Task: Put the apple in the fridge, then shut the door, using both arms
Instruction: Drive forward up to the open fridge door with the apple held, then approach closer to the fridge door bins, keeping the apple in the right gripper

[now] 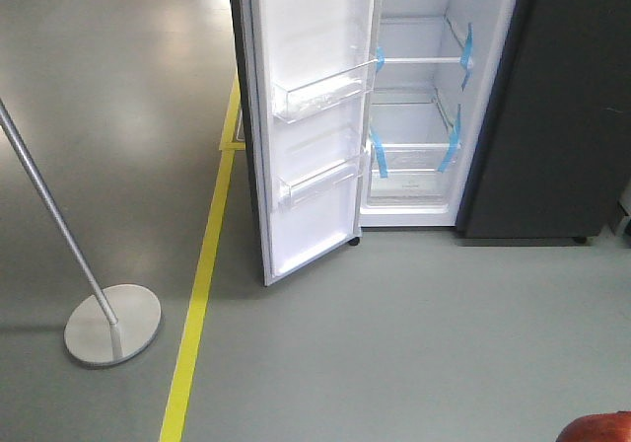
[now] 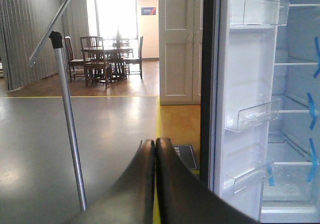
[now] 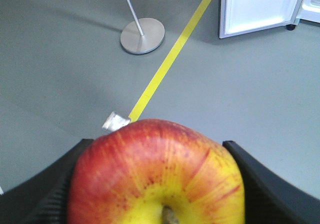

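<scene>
Fridge (image 1: 419, 116) fills the upper right of the front view, dark grey outside, white inside, compartment facing the robot. Glass shelves (image 1: 424, 60) w/ blue tape strips (image 1: 378, 156) look bare, so any one could take the fruit. Door (image 1: 311, 37) stands swung wide at upper centre, white inner face and clear bins (image 1: 320, 92) toward the camera. It's open b/c drop-off comes first, closing second.

Grey floor (image 1: 394, 343) w/ a yellow line (image 1: 202, 294) runs down left of centre. The fridge sits well back from the camera, so my read is approach phase, nothing placed yet.

Metal stand (image 1: 111, 326): round base at lower left of the front view, pole leaning up-left. It's well apart from the door, prob. outside its swing, but worth watching on that side.

Left gripper (image 2: 155, 151), btm centre of the left wrist view: fingers pressed together, nothing between them. It's aimed near the door's edge, so I'd guess it's the spare hand, free to push the door.

Right gripper (image 3: 156, 199), btm of the right wrist view: fingers (image 3: 45, 189) clamped on either flank of the apple (image 3: 157, 169), stem end and yellow patch toward the lens. Gripping across the widest part stops a round thing rolling out. In the front view only a red sliver of it shows, btm right corner, far from the shelves.
</scene>
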Robot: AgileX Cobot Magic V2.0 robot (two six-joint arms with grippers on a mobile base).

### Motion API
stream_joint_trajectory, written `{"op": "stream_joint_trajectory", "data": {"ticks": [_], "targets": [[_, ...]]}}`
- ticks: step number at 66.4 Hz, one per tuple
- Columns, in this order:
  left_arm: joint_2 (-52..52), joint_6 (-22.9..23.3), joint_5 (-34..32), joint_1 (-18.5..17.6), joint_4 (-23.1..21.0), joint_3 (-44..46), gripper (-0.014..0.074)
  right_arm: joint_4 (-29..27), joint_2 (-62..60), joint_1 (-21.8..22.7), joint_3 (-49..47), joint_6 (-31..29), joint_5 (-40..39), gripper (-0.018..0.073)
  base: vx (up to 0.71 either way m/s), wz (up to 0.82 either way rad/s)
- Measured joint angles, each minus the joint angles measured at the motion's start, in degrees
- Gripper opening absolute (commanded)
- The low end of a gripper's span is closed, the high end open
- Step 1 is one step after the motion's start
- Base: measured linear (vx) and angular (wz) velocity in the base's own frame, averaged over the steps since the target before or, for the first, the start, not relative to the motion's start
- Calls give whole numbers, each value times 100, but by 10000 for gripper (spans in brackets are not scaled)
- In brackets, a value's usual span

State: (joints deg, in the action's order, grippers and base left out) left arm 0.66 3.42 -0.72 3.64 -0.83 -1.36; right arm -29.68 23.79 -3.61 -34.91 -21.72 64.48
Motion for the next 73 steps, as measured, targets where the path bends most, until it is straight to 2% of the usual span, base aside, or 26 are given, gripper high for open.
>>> {"op": "stream_joint_trajectory", "data": {"ticks": [73], "targets": [[0, 0, 0, 0, 0, 0, -6, 0, 0, 0, 0, 0, 0, 97, 19, -2]]}}
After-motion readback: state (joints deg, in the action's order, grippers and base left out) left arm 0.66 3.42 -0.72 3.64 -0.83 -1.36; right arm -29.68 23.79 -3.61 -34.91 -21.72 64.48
